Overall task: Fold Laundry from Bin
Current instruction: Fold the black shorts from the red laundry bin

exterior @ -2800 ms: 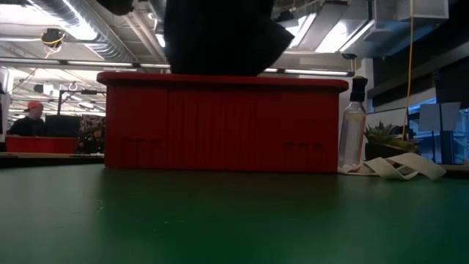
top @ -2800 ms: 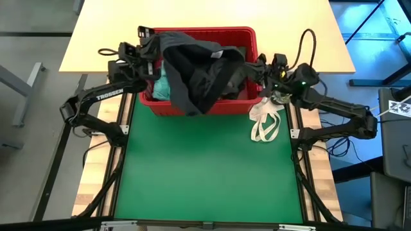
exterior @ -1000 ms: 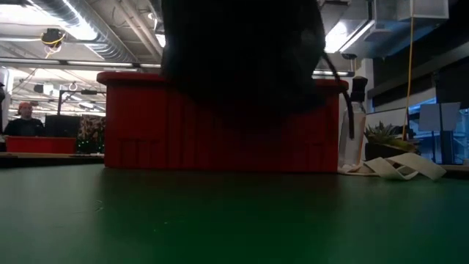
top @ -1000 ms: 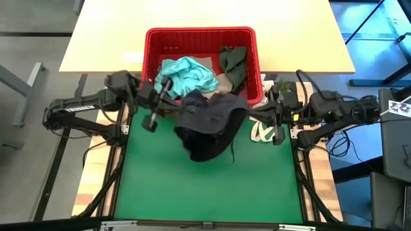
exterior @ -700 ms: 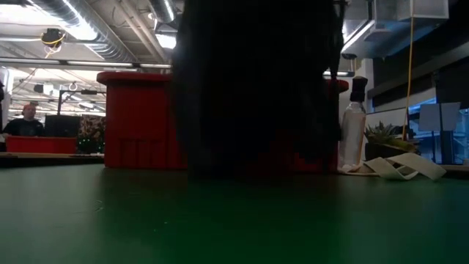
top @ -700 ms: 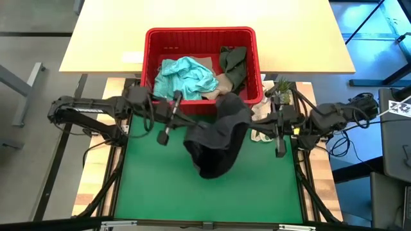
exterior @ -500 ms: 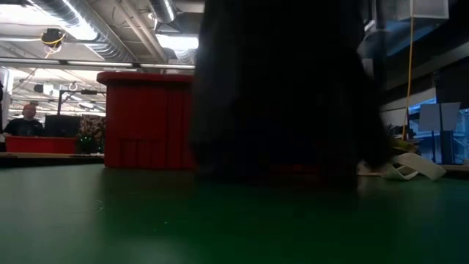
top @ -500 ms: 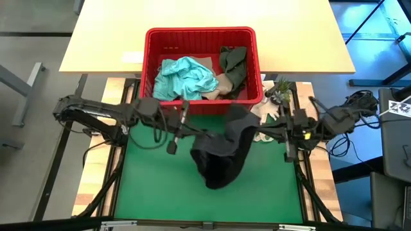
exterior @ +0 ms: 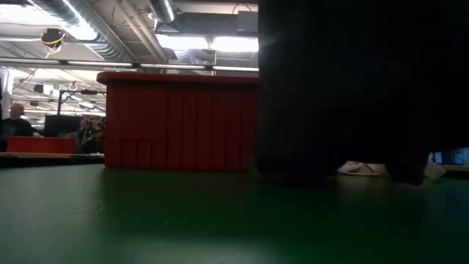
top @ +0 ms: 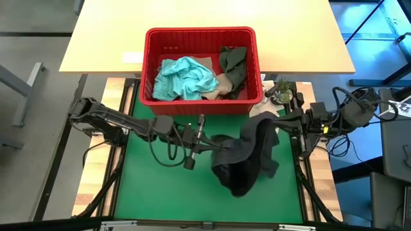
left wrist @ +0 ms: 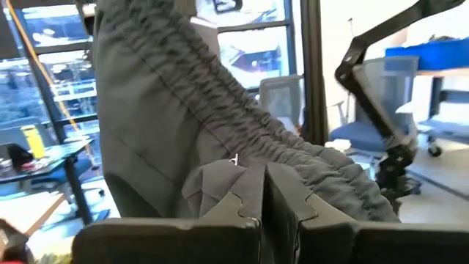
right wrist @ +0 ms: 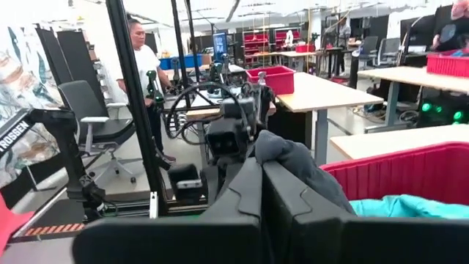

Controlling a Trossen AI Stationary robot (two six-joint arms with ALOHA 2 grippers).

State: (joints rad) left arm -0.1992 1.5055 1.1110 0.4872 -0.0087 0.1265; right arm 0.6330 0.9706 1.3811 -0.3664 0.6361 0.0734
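We see a dark grey garment [top: 247,157] hanging over the green mat [top: 160,192], in front of the bin [top: 200,102] and toward the mat's right side. It droops in thick folds, bunched lowest at the near end. The left gripper [top: 215,146] is clamped on its left edge and the right gripper [top: 277,122] pinches its upper right corner, so the cloth sags between them.

Behind it, the red bin holds a crumpled teal garment [top: 186,77], a beige one [top: 221,83] and an olive one [top: 233,61] against the right wall.

From above we get the whole layout. The low view gives only a black mass [exterior: 352,88] hiding the bin's right half, its hem just above the mat. The left wrist view alone shows the gathered, elastic-ribbed band [left wrist: 220,95] of the garment running out from the closed fingers [left wrist: 253,194]. The right wrist view shows a fold of cloth [right wrist: 300,165] nipped between closed fingers [right wrist: 293,202], the bin rim [right wrist: 410,158] with teal cloth beside it, and a person [right wrist: 143,55] standing in the room beyond.
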